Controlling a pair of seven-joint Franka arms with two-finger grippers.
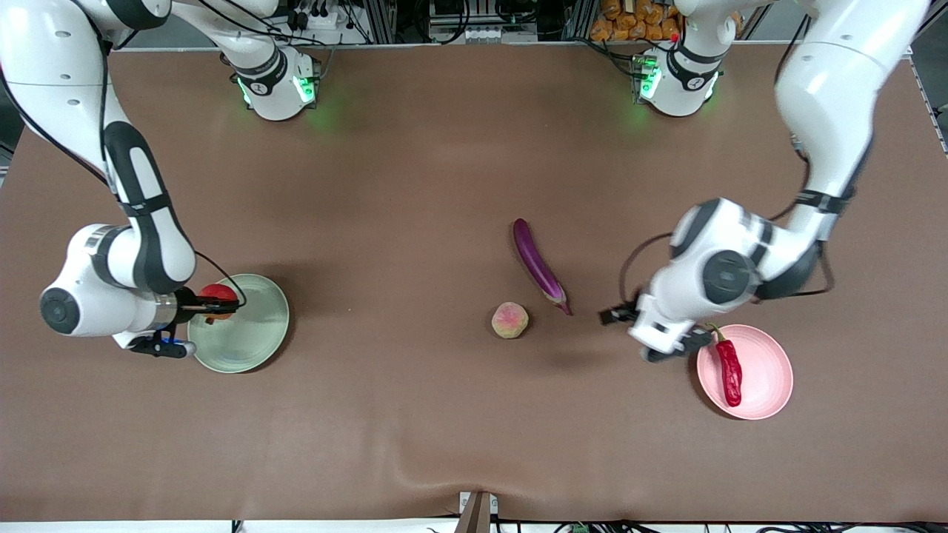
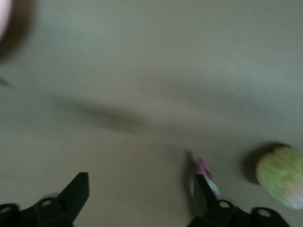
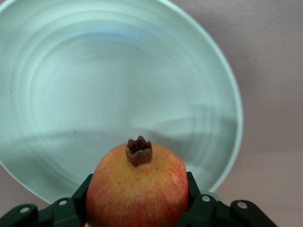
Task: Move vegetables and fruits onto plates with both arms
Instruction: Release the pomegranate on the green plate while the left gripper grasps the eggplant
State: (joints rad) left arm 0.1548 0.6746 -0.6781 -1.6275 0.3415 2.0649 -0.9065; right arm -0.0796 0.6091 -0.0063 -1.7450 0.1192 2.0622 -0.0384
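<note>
Plates sit toward opposite ends of the brown table [image 1: 415,148] in the front view: your right gripper [image 1: 209,303] grips the round red pomegranate [image 1: 218,297] above the pale green plate [image 1: 252,344]'s rim, while your left gripper [image 1: 670,346] hangs beside the pale pink plate [image 1: 770,377], where the red chili pepper [image 1: 729,370] lies. The long purple eggplant [image 1: 539,266] and pink-and-green peach [image 1: 510,320] wait mid-table. Release now and the pomegranate could roll off that rim.

The left wrist view alone shows the left gripper [image 2: 142,189] spread and empty, eggplant tip [image 2: 204,176] and peach [image 2: 281,175] nearby.

The right wrist view reveals a calyx crown on the pomegranate [image 3: 138,189], pinched between fingers [image 3: 195,198], over the bare plate [image 3: 118,85].
</note>
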